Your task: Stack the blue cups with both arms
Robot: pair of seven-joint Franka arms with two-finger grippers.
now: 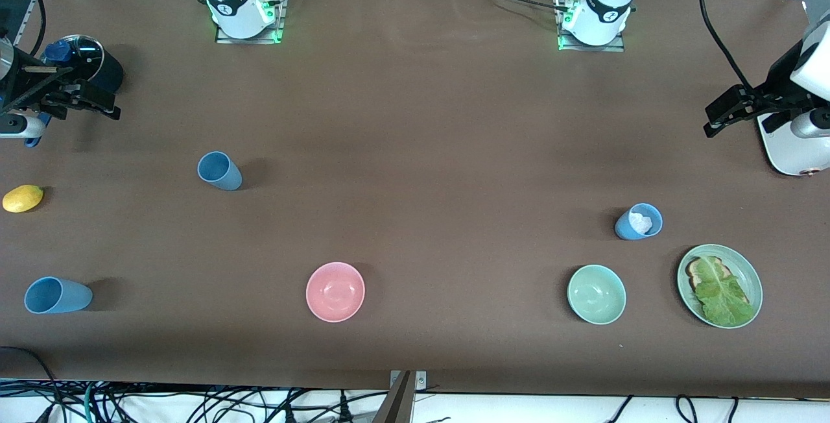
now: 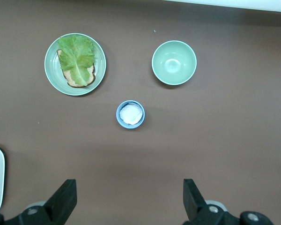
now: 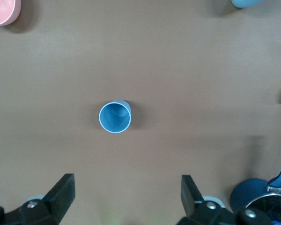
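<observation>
Front view: three blue cups (image 1: 219, 170) apart; left gripper (image 2: 130, 202), right gripper (image 3: 128, 199) open

Even, soft overhead light, faint shadows beside each blue cup (image 1: 219, 170), sharp focus, no glare.

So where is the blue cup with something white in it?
The cup with white contents stands upright toward the left arm's end of the table, beside the lettuce plate and green bowl, farther from the front camera.
</observation>
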